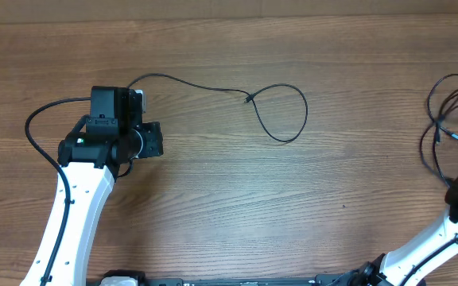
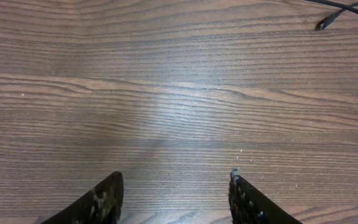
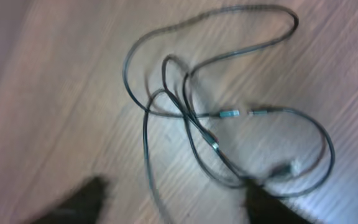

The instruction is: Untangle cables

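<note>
risk 1: right end effector (image 3: 176, 202) closes across several strands at once, which drags the whole knot and pulls it tighter.
risk 2: right wrist view is blurred and the cords are thin, so it's easy to miss a strand or pinch a plug.
right end effector: fingers wide apart, a strand runs between them, nothing visibly clamped.
left end effector (image 2: 174, 186): wide apart, empty, over bare tabletop (image 2: 166, 93).
tangle (image 3: 191, 124): thin black cords in crossed loops, silver-tipped plug ends (image 3: 230, 114), at the tabletop's far right edge.
single cable (image 1: 281, 111): one open loop, top centre, well apart from the tangle.

Robot lab bench: wood-grain table (image 1: 293, 199), white left arm (image 1: 74, 214), right arm (image 1: 436, 242) at edge
</note>
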Robot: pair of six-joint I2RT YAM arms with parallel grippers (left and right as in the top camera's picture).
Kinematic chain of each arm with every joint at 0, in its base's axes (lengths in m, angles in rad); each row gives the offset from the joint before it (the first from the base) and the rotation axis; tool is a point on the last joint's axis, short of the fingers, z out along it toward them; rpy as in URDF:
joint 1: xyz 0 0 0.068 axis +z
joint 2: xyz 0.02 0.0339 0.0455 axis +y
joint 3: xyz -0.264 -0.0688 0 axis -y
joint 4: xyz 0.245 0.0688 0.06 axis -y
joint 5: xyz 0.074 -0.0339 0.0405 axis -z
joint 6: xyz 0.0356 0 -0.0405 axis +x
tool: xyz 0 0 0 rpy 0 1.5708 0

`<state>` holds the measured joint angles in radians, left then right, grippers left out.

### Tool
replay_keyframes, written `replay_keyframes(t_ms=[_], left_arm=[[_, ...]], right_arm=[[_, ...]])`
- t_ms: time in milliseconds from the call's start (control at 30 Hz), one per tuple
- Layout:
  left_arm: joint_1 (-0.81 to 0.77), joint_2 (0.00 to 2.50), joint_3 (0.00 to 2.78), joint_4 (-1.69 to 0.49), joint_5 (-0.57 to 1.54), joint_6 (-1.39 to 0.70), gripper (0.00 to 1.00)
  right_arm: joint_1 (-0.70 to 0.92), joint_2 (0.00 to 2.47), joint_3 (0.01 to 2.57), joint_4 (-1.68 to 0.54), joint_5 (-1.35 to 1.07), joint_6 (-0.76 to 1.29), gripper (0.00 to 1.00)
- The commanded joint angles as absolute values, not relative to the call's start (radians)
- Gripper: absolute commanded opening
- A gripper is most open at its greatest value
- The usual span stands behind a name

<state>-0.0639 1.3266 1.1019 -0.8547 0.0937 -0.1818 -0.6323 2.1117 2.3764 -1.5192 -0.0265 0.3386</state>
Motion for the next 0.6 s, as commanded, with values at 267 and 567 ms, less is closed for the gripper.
replay_keyframes(t_ms=[267, 567], left_arm=[[-0.060, 1.314, 1.119, -0.857, 0.105, -0.189, 0.65], [-0.059, 1.314, 1.119, -0.864, 0.101, -0.188, 0.68]], right_arm=[[-0.608, 2.103, 2.381, -1.560, -0.424, 0.184, 1.00], [-0.302, 2.104, 2.381, -1.633, -0.467, -0.076, 1.00]])
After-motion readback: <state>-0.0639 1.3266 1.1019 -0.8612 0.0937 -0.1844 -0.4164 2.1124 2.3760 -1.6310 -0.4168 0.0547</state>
